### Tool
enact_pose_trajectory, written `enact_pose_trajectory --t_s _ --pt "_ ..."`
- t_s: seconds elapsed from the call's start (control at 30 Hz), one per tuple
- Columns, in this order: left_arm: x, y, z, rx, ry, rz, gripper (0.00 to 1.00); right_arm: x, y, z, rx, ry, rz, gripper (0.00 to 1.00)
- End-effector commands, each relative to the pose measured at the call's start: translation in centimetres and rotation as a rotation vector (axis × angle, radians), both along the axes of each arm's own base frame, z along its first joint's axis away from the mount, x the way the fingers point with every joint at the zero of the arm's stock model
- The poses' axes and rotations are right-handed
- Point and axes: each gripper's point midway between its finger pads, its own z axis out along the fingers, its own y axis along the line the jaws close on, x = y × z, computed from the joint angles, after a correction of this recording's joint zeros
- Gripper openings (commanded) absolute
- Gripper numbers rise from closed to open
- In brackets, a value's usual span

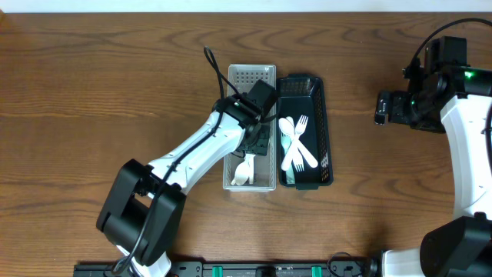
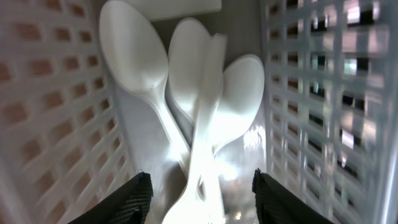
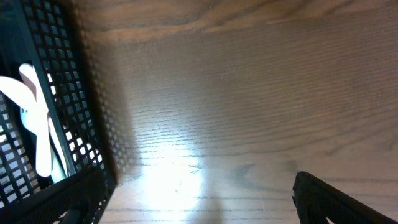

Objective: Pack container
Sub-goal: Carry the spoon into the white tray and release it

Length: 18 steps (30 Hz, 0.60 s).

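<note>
Your wood-grain table (image 1: pixel 92 85) carries a white basket (image 1: pixel 265 75) and black basket (image 1: pixel 326 131). Left gripper (image 2: pixel 202 193) is parted over white spoons (image 2: pixel 186 106); right gripper (image 3: pixel 199 199) spread wide, empty.

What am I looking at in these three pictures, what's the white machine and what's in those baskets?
Two robot arms work at a wooden table. One picture looks down from above; the other two come from cameras on each wrist. The left gripper reaches into a white basket holding white spoons; its fingers stand apart, gripping nothing. Beside it, a black basket holds white forks and spoons. The right gripper waits open over bare wood, off to the side.
</note>
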Motion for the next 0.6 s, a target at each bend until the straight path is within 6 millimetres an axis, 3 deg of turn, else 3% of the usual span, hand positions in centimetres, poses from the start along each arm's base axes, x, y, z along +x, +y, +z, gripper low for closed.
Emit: enact_pose_trajectory --t_s 0.0,0.13,0.3,0.37,0.57 --pt "1.8 -0.1 5.6 -0.028 -0.134 -0.043 0.57 0.1 0.0 0.0 0.007 -0.005 -0.004 0.99" --pt "3.1 2.1 11.2 0.001 -0.290 -0.025 0.62 0.7 0.0 0.2 0.004 -0.032 -0.002 0.99" --pt "4.8 7.9 16.5 0.046 -0.462 0.125 0.79 3.0 1.1 0.9 -0.008 -0.124 0.045 0.99" --pt "5.7 10.5 17.5 0.044 -0.495 0.201 0.98 4.7 2.2 1.6 -0.017 -0.195 0.090 0.99" --pt "9.5 18.6 18.0 0.073 -0.555 0.434 0.98 10.9 5.9 4.6 -0.029 -0.468 0.187 0.99"
